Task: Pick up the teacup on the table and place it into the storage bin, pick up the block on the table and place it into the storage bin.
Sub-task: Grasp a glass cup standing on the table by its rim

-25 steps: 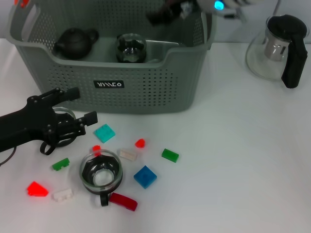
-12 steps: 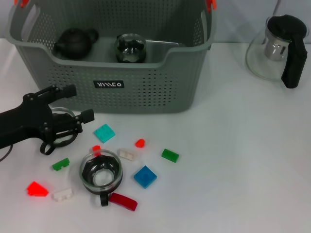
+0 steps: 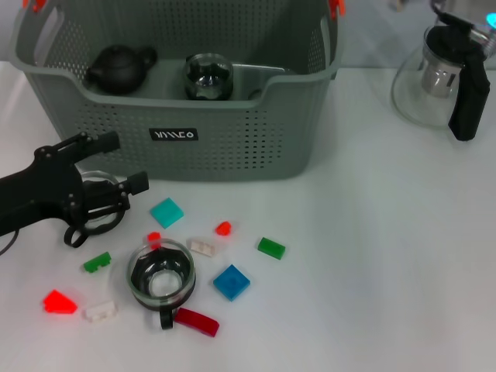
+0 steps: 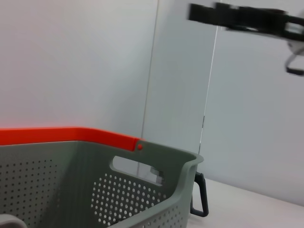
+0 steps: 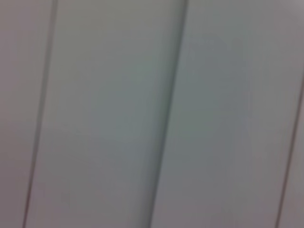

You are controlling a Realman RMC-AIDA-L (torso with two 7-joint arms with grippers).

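The storage bin (image 3: 232,147) was grey-green, perforated, with orange clips; the desk (image 3: 387,256) white; one block (image 3: 232,282) blue

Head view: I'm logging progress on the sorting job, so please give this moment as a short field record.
bin: grey-green perforated plastic storage bin at the table's far side
in bin: dark teapot, round glass cup
cup on table: clear glass teacup, upright among the blocks
blocks on table: teal square block, blue square block, others scattered
left tool: open, raised near the teal block, holding nothing
right tool: partly in sight at the top right edge
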